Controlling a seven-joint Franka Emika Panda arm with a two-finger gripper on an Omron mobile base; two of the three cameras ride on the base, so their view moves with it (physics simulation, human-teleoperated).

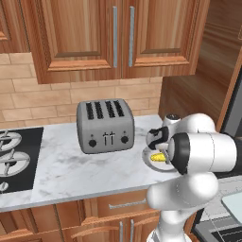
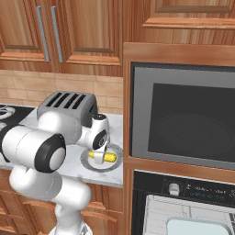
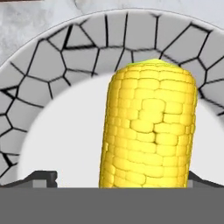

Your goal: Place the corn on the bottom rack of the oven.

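Two dark fingertips [image 3: 41, 177] straddle the corn [image 3: 148, 131], so the pincer [image 2: 102, 149] stands open around the cob, low over it, not yet closed. Corn lies flat on the plate [image 2: 87, 161], which sits on the tabletop [image 1: 71, 165] beside the toaster [image 1: 105, 125]. To grip well, I judge it should close squarely across the cob's middle, then lift straight before swinging right toward the oven [image 2: 183, 124].
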